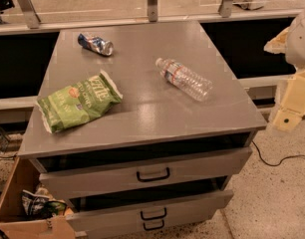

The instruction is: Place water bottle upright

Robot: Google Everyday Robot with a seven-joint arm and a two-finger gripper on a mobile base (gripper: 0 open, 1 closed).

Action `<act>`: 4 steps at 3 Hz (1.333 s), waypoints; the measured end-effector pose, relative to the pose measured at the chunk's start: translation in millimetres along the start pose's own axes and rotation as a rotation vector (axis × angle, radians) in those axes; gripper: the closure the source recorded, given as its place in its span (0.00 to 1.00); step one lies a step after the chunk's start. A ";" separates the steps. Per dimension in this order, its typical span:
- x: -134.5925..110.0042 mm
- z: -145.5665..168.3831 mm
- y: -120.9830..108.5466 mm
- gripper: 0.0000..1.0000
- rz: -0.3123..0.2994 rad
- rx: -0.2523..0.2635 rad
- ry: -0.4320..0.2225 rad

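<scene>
The water bottle [184,78] lies on its side on the right half of the grey cabinet top [142,108]. It is clear and ribbed, with a white cap pointing to the back left and a blue, white and red label band. My gripper [288,111] is a cream-coloured part at the right edge of the view. It is off the cabinet's right side, well apart from the bottle and higher than the top.
A crushed blue-silver can [95,44] lies at the back left of the top. A green chip bag [77,102] lies at the front left. Two drawers [152,176] stand partly open below. A cardboard box [28,208] sits on the floor at left. A railing runs behind.
</scene>
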State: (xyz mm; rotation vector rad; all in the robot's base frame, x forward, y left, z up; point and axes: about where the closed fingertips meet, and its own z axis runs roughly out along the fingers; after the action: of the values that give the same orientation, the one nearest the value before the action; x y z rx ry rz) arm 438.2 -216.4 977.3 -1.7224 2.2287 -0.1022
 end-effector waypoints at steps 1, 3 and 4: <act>0.0 0.0 0.0 0.00 0.000 0.000 0.000; -40.5 34.8 -52.4 0.00 0.012 0.045 -0.096; -67.1 68.9 -90.9 0.00 0.050 0.051 -0.156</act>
State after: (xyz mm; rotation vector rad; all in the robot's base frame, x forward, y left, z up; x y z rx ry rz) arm 557.9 -167.4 948.8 -1.5905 2.1353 -0.0118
